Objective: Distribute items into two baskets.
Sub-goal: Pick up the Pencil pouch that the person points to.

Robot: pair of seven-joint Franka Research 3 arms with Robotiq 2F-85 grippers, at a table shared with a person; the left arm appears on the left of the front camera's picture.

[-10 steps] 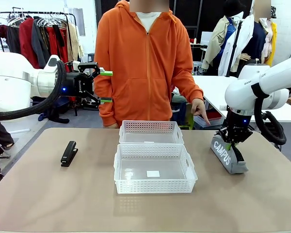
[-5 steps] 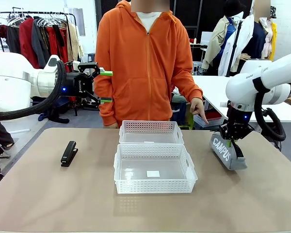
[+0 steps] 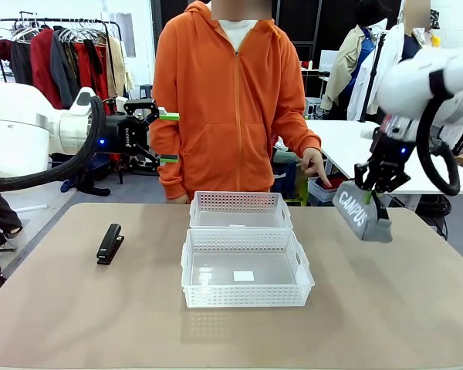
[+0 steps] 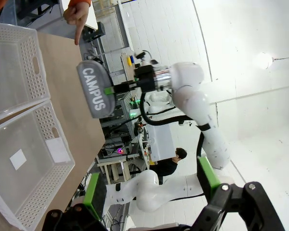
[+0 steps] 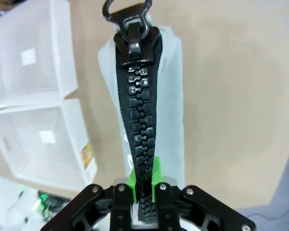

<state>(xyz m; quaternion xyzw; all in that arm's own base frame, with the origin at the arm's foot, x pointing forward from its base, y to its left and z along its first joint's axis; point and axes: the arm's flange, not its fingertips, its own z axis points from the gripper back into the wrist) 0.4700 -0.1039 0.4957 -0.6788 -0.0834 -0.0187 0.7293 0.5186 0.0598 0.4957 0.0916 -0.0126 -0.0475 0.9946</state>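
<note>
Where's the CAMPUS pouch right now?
Front view, right side: the pouch hangs above the table, clamped in the right gripper. It is to the right of the two baskets and just below the person's pointing hand.

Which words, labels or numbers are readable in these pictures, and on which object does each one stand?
"CAMPUS": white letters on the grey pouch, held by the right gripper.
Small print on the left gripper: too small to read.
Orange sticker on a basket: too blurred to read.
</note>
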